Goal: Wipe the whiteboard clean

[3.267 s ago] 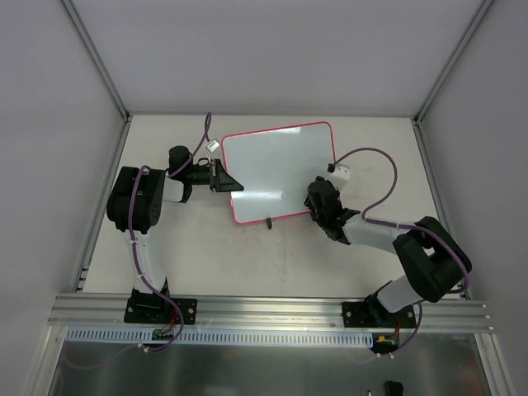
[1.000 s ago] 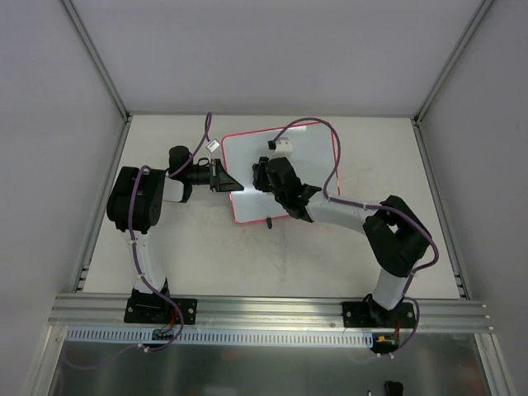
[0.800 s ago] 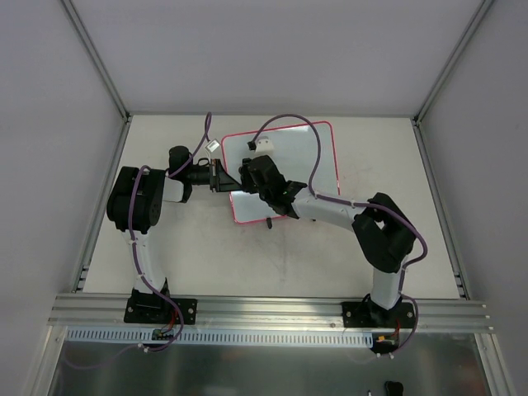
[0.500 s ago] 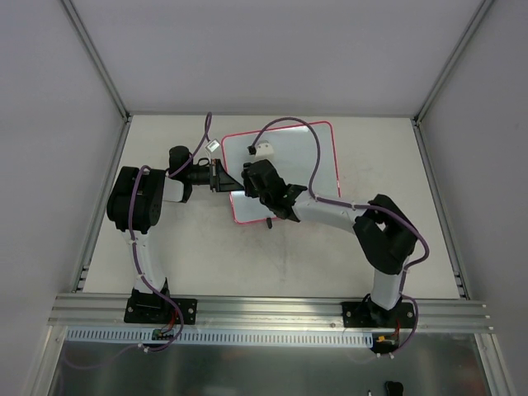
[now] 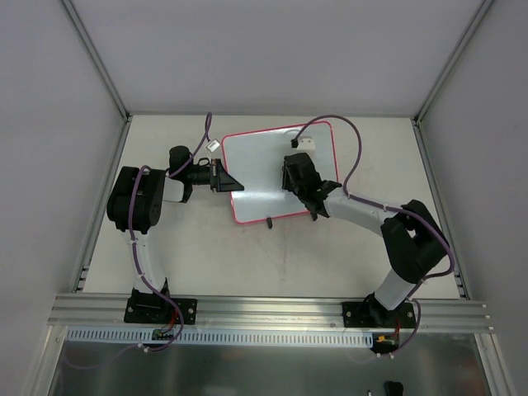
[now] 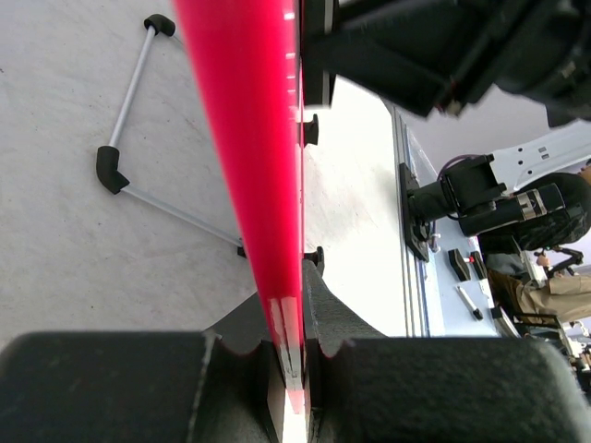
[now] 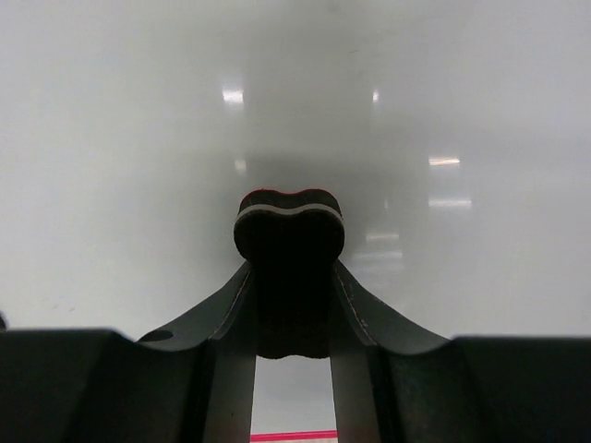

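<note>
The whiteboard [image 5: 260, 161] is propped up at a tilt on the table [image 5: 206, 264], toward the 12 o'clock side, slightly turned, with a small black foot [image 5: 270, 221] sticking out at its 6 o'clock edge. The left gripper [image 5: 224, 181] is reaching in from 9 o'clock and clamping the board's edge. In the left wrist view, its fingers [image 6: 323, 365] are pinching the pink-red frame [image 6: 249, 138] from both sides. The right gripper [image 5: 295, 175] is sitting over the board's 3 o'clock half, pointing down at the surface. In the right wrist view it is grasping a small bone-shaped eraser [image 7: 289, 231], black with a red edge, between its two fingers [image 7: 231, 323]. The eraser's far end is pressing against the glossy white surface [image 7: 138, 138], which is looking clean around it.
</note>
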